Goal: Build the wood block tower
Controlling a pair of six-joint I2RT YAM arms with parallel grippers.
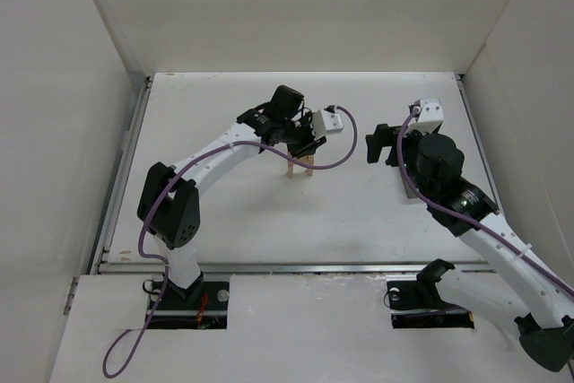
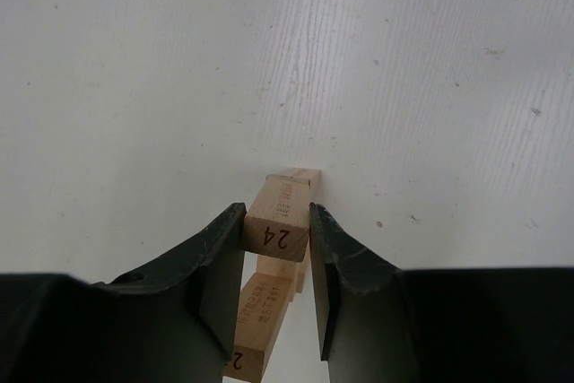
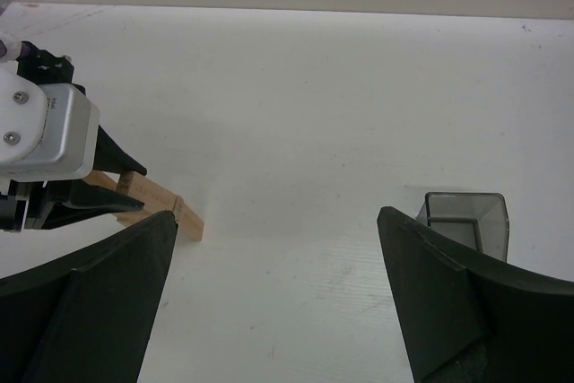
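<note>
- The left jaws are clenched on the end of a wooden plank (image 2: 280, 211) stamped "24". One black finger presses each of its sides, low in the centre of the left wrist view.
- Below that plank a second printed plank (image 2: 263, 320) runs toward the bottom edge of the frame, with another bit of wood showing between the two.
- In the top view the wood block tower (image 1: 300, 166) stands on the white worktop (image 1: 269, 221) just right of centre, directly under the left jaws. Two pale uprights show beneath the fingers.
- The right jaws are spread wide and grasp nothing. In the top view they hover right of centre, turned toward the tower and well apart from it.
- In the right wrist view a tower plank juts out at middle left, beside the left arm's white camera housing (image 3: 45, 132).
- A small grey translucent bin (image 3: 466, 217) sits on the worktop at the right of that view, partly behind the right finger.
</note>
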